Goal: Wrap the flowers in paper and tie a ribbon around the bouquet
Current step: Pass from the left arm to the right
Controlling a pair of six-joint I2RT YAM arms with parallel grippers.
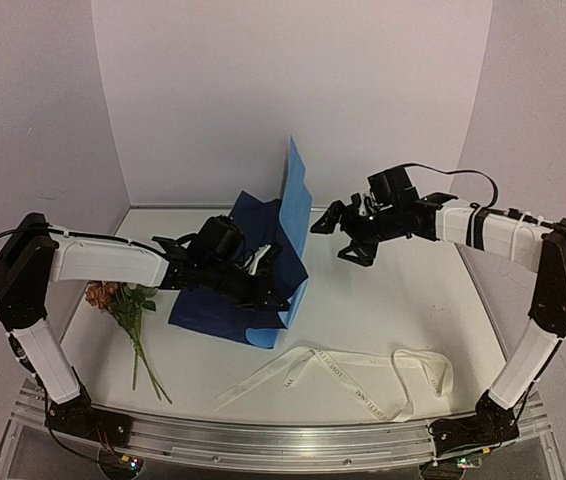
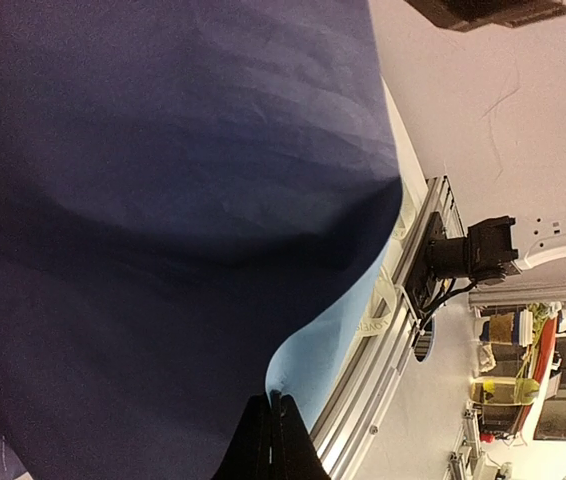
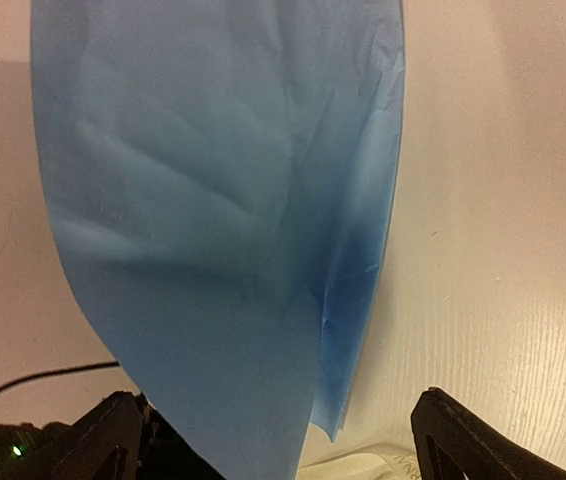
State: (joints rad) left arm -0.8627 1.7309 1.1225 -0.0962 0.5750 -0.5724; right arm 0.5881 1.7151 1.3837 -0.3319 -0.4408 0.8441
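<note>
Because the paper (image 1: 296, 215) is thin, limp and easily creased, it is judged best taken at an edge. Its edge is pinched between the closed fingers of the left gripper (image 2: 271, 440), and a light-blue flap is raised upright mid-table (image 1: 403, 300). The right gripper (image 1: 338, 238) is held spread and empty beside it.

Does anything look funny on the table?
Yes: the paper isn't lying flat. One side stands up like a wall, pinched by the left claw, and the flowers lie beside it, not on it.
</note>
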